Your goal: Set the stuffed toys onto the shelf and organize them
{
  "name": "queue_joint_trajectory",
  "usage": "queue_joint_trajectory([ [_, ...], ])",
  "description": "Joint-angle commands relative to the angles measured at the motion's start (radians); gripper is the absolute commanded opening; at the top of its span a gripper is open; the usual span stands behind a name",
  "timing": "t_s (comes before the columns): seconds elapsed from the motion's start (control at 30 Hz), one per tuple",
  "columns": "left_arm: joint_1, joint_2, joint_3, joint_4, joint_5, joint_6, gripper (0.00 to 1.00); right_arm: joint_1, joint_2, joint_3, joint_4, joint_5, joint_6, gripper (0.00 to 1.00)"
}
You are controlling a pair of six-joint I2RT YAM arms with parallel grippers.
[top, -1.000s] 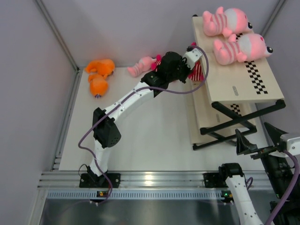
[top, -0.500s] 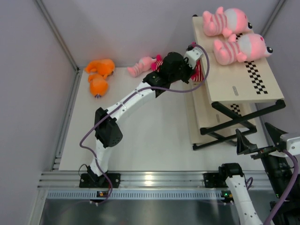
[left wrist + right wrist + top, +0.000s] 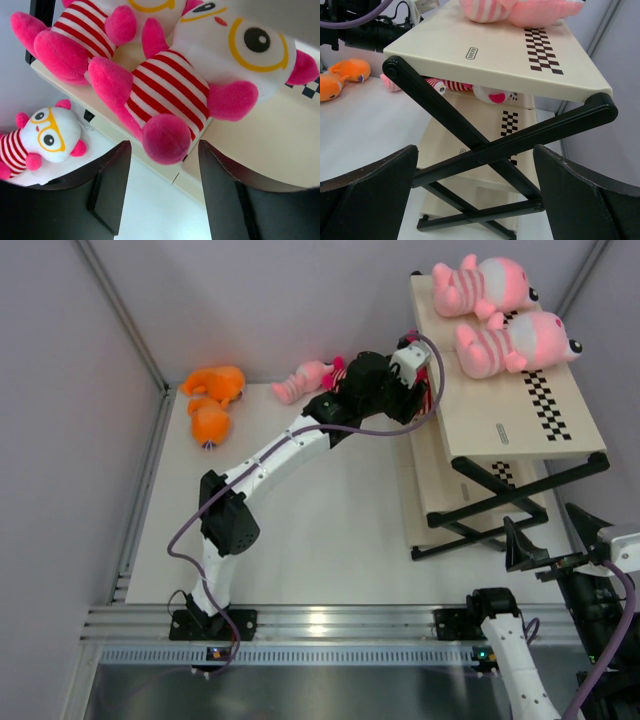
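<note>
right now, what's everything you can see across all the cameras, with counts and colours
table: one, white, under everything
shelf: one, light wood boards on a black crossed frame, right side of the table
pale-pink toys: three, pale pink; two on the shelf's top board, one on the table by the back wall
hot-pink toys: three, hot pink with white faces and yellow glasses; two on a lower board, one on the table beside it
orange toys: two, orange, back left corner of the table
left gripper: open, at the lower board, facing a hot-pink toy's foot
right gripper: open, near edge, facing the shelf's frame
</note>
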Motion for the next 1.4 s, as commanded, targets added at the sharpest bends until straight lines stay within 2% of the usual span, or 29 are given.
queue_joint_trajectory([
  [0.0, 0.001, -0.134, -0.008, -0.035, -0.011, -0.002, 0.63, -0.006, -0.011, 0.021, 0.007, -0.006, 0.002, 0.99],
  [0.27, 0.012, -0.263, -0.083, -0.133, -0.062, 0.076, 0.65, -0.006, -0.008, 0.011, 0.021, -0.023, 0.008, 0.99],
  [0.43, 0.039, -0.332, -0.146, -0.173, -0.146, 0.052, 0.61, -0.006, -0.007, 0.008, 0.030, -0.035, 0.015, 0.99],
  [0.5, 0.114, -0.325, -0.148, -0.171, -0.108, -0.002, 0.58, -0.006, -0.010, 0.006, 0.030, -0.035, 0.013, 0.99],
  [0.53, 0.186, -0.316, -0.145, -0.170, -0.054, -0.052, 0.57, -0.006, -0.008, 0.006, 0.032, -0.034, 0.013, 0.99],
  [0.63, 0.301, -0.235, -0.123, -0.145, -0.022, -0.089, 0.59, -0.006, -0.010, -0.002, 0.036, -0.034, 0.010, 0.99],
  [0.7, 0.326, -0.150, -0.113, -0.121, -0.028, -0.015, 0.61, -0.006, -0.013, -0.015, 0.042, -0.035, 0.010, 0.99],
  [0.83, 0.331, 0.006, -0.082, -0.052, -0.082, 0.060, 0.63, -0.008, -0.019, -0.041, 0.059, -0.034, 0.004, 0.99],
  [1.07, 0.388, 0.247, 0.071, 0.131, -0.120, -0.036, 0.62, -0.006, -0.002, -0.078, 0.095, -0.022, -0.021, 0.99],
  [1.37, 0.406, 0.436, 0.162, 0.303, -0.291, -0.052, 0.67, -0.008, 0.030, -0.115, 0.165, -0.040, -0.028, 0.99],
])
